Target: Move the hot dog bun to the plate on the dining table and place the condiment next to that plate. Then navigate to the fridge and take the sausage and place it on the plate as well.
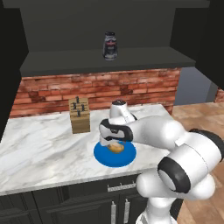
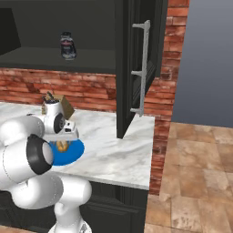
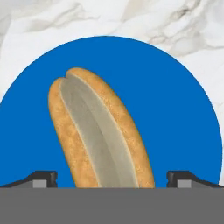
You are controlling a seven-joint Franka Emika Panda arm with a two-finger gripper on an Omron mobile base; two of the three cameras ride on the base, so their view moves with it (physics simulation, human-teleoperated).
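The hot dog bun (image 3: 103,131), golden-tan with a pale split top, lies on a flat blue plate (image 3: 175,113) on a marble counter by the brick wall. My gripper (image 3: 112,179) hangs just over it, open, with one fingertip on either side of the bun's near end and not touching it. From the base, the gripper (image 1: 114,143) (image 2: 63,142) covers much of the bun (image 1: 116,148) (image 2: 62,146). The condiment (image 1: 110,45) (image 2: 68,45), a dark grey bottle, stands on the dark shelf above. The orange-rimmed plate, dining table, fridge and sausage are out of view.
A wooden knife block (image 1: 79,115) (image 2: 63,107) stands behind the blue plate (image 1: 127,158) (image 2: 76,152). A tall black cabinet with a steel handle (image 2: 144,68) rises to the right. The counter edge (image 1: 65,186) runs close to the base. Tiled floor (image 2: 195,182) lies right.
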